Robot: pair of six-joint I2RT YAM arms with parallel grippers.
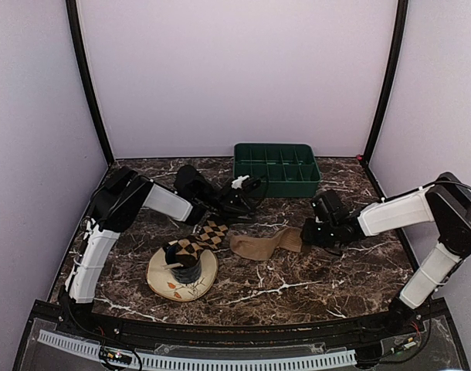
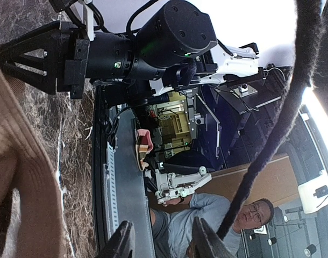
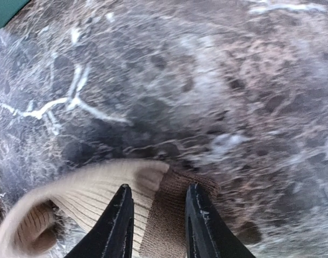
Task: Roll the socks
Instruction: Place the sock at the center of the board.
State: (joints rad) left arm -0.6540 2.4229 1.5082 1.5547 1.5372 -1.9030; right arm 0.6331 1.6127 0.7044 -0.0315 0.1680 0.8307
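- Down at the right gripper (image 3: 157,193), we see the two black fingers (image 3: 121,220) standing a narrow way apart over the darker brown cuff end of the tan sock (image 3: 99,188). Fabric fills the gap and runs out past both fingers, and we cannot tell whether they truly bite it or only press on it.
- Just left of those fingers, the sock's ribbed tan body curves away across the marble table (image 3: 218,80).
- From above, we have that tan sock arching up near the middle of the table. Its right end is under the right gripper and its left end is near the dish.
- Over to the left gripper (image 2: 163,226): the fingertips are spread, and between them we see only background, no cloth.
- A dark fuzzy strand (image 2: 285,118) hangs close to the left wrist camera and ends just beside one fingertip. What it belongs to, we cannot say.
- Outward again: the diamond-check sock (image 1: 208,234) has one end over the dark cup (image 1: 185,269) and the other stretched out on the table toward the left arm.
- The cup stands on the cream dish (image 1: 160,277), front left of centre.
- At the back, the green tray (image 1: 286,188) sits against the far edge, well apart from both socks.
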